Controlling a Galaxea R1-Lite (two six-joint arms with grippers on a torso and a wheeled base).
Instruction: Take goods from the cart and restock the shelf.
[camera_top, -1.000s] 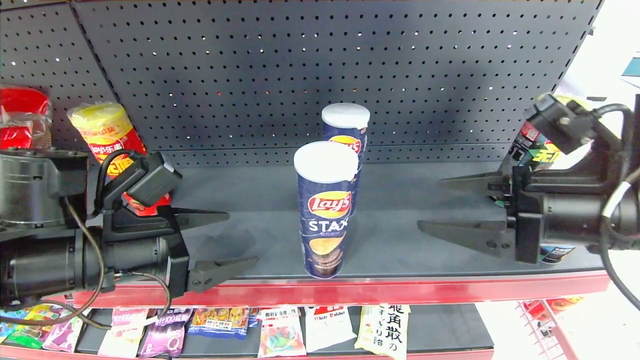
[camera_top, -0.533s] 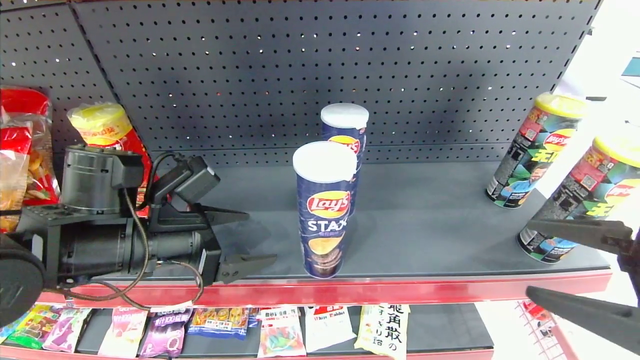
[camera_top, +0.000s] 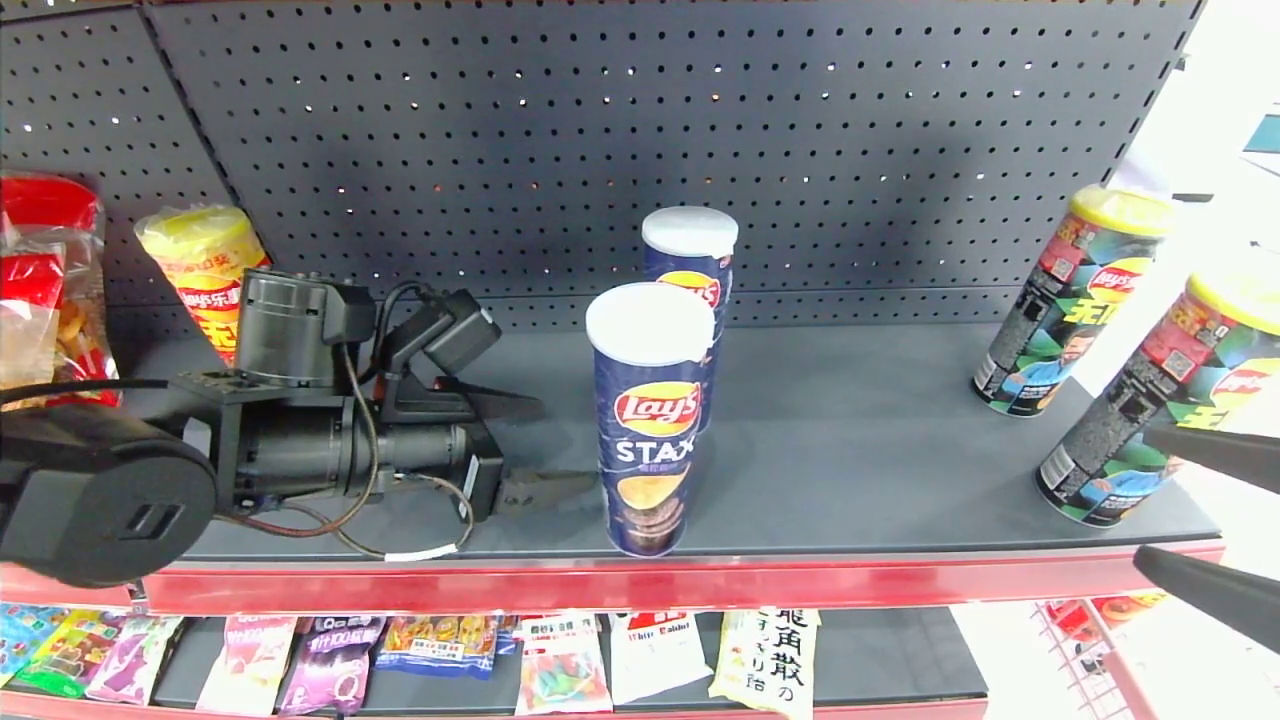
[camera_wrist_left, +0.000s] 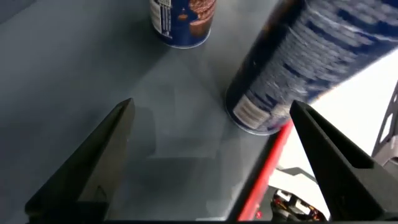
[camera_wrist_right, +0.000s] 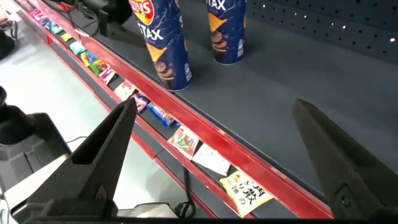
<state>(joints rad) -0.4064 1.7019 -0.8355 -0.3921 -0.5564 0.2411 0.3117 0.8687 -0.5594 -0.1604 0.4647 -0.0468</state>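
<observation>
Two blue chip cans with white lids stand mid-shelf, the front can (camera_top: 650, 420) near the red front edge (camera_top: 700, 582) and the back can (camera_top: 690, 258) right behind it. My left gripper (camera_top: 570, 445) lies low over the grey shelf board (camera_top: 850, 450), open, its near fingertip just left of the front can's base. From the left wrist, the front can (camera_wrist_left: 311, 62) and the back can (camera_wrist_left: 183, 22) stand ahead of the open left gripper (camera_wrist_left: 211, 104). My right gripper (camera_top: 1140, 498) is open and empty at the shelf's right end. The right gripper (camera_wrist_right: 214, 106) faces both cans (camera_wrist_right: 163, 43).
Two black-and-green cans with yellow lids (camera_top: 1075, 300) (camera_top: 1160, 400) stand at the shelf's right end. A red-and-yellow can (camera_top: 205, 265) and red bags (camera_top: 40, 270) sit at the left. Snack packets (camera_top: 560, 660) fill the lower shelf. A pegboard (camera_top: 600, 130) backs the shelf.
My left gripper has moved right along the shelf, close to the front blue can. My right gripper has pulled back to the right edge, uncovering the yellow-lidded cans.
</observation>
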